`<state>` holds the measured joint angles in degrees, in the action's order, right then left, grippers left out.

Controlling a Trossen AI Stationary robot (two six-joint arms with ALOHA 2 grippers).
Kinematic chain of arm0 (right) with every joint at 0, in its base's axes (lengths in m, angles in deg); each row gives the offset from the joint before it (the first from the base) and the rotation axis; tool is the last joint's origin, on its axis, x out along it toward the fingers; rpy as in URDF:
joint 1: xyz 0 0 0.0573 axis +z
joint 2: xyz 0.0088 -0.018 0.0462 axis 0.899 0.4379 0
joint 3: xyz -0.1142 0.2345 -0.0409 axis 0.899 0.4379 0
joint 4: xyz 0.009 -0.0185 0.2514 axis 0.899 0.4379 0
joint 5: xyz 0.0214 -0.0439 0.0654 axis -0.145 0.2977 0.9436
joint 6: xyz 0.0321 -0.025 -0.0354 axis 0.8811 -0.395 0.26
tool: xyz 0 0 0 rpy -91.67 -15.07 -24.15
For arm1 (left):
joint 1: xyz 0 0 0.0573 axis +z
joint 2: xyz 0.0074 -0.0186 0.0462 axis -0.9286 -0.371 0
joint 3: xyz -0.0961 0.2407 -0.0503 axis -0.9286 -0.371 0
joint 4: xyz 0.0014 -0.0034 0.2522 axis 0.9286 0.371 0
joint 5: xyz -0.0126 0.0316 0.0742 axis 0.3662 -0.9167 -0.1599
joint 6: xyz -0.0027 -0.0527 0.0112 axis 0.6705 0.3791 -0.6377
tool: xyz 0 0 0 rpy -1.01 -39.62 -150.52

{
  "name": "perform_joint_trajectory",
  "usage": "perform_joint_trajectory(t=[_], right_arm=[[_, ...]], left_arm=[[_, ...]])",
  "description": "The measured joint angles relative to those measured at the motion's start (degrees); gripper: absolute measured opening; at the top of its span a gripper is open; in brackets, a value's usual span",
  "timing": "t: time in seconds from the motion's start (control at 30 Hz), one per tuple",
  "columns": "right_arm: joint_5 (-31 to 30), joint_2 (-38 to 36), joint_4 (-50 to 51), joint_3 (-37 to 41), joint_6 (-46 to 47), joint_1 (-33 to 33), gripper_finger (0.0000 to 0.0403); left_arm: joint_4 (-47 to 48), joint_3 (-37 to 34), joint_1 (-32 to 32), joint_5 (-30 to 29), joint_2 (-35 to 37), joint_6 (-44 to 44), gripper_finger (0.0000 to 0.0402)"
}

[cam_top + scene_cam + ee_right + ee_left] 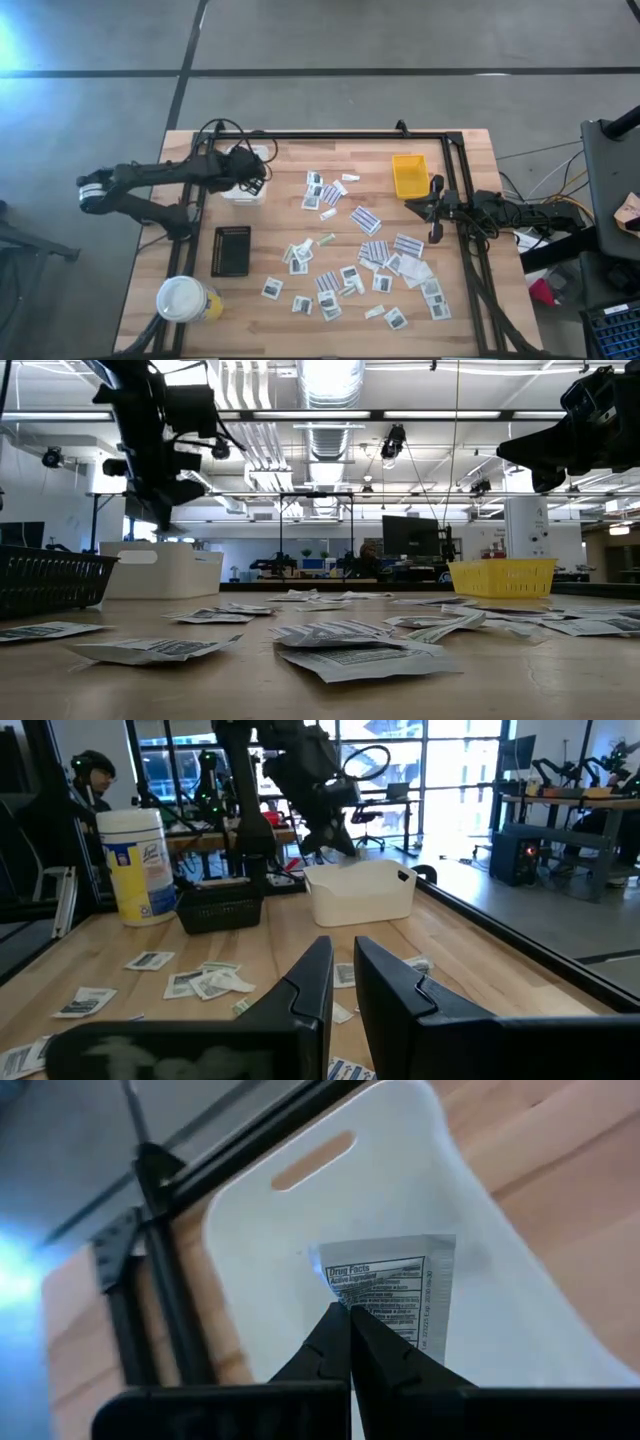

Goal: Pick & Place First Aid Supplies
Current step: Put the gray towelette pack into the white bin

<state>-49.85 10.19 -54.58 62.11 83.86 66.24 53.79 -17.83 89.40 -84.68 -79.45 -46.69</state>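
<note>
My left gripper (350, 1312) hovers over the white tray (400, 1170) at the table's far left (240, 192) and is shut on one small white packet with dark print (395, 1285). Many more first aid packets lie flat and scattered over the middle and near right of the table (360, 260). My right gripper (436, 210) waits at the right edge, level, with a narrow gap between its fingers (342, 960) and nothing in it. My left gripper pinches the packet between its two fingertips at one edge, near a corner (345, 1302). The fingers slant down from above. The packet sticks out beyond the fingertips, printed face up, over the inside of the white tray; whether it touches the tray's floor I cannot tell.
A yellow tray (409, 175) stands at the far right and a black tray (231, 250) near the left. A large white-topped canister with a yellow label (183, 299) stands at the near left corner. A black frame (350, 135) runs along the far and side edges.
</note>
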Motion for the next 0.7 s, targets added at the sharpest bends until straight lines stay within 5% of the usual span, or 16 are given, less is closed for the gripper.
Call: perform_joint_trajectory(t=[0.17,0.7], right_arm=[[0.0,0.0,0.0,0.0,0.0,0.0,0.0043],[1.3,0.0,0.0,0.0,8.8,0.0,0.0043]], left_arm=[[-8.0,-1.8,1.9,4.2,-0.4,-3.3,0.0],[-8.8,-2.4,5.8,5.5,-5.9,-2.1,0.0]])
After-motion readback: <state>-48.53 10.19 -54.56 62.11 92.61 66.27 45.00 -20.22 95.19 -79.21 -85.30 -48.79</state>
